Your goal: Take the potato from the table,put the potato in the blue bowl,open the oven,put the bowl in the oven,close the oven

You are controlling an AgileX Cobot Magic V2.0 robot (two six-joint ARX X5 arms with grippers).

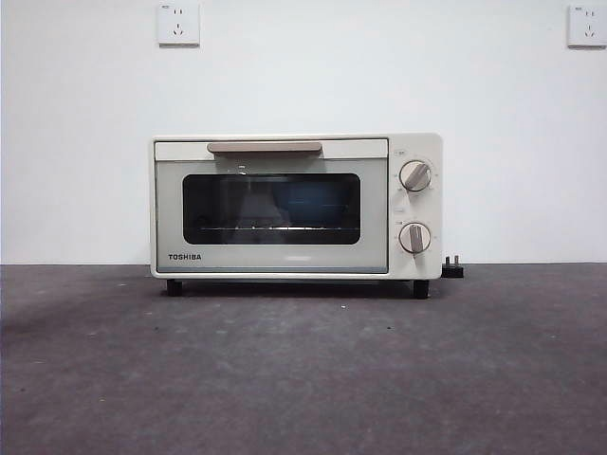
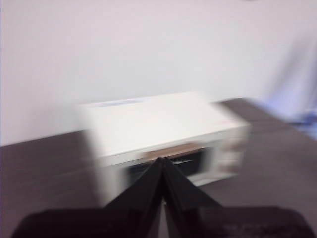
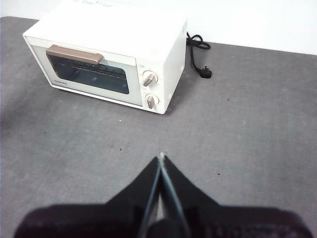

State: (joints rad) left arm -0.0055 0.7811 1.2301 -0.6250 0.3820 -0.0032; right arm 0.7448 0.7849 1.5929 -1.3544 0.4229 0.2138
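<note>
The cream-white oven [image 1: 285, 258] stands at the back of the table [image 1: 303, 379] with its door shut and its beige handle [image 1: 264, 147] up. Behind the dark glass a dim blue shape, the blue bowl [image 1: 318, 202], sits on the rack. The potato is hidden. My left gripper [image 2: 162, 159] is shut and empty, hanging in front of and above the oven [image 2: 153, 121]; that view is blurred by motion. My right gripper [image 3: 161, 157] is shut and empty above bare table, well in front of the oven [image 3: 114, 29]. Neither gripper shows in the front view.
Two round knobs [image 1: 414, 175] sit on the oven's right side. Its black cord and plug [image 3: 200, 69] lie on the table behind the oven's right end, near the white wall. Two wall sockets [image 1: 178, 24] sit high on the wall.
</note>
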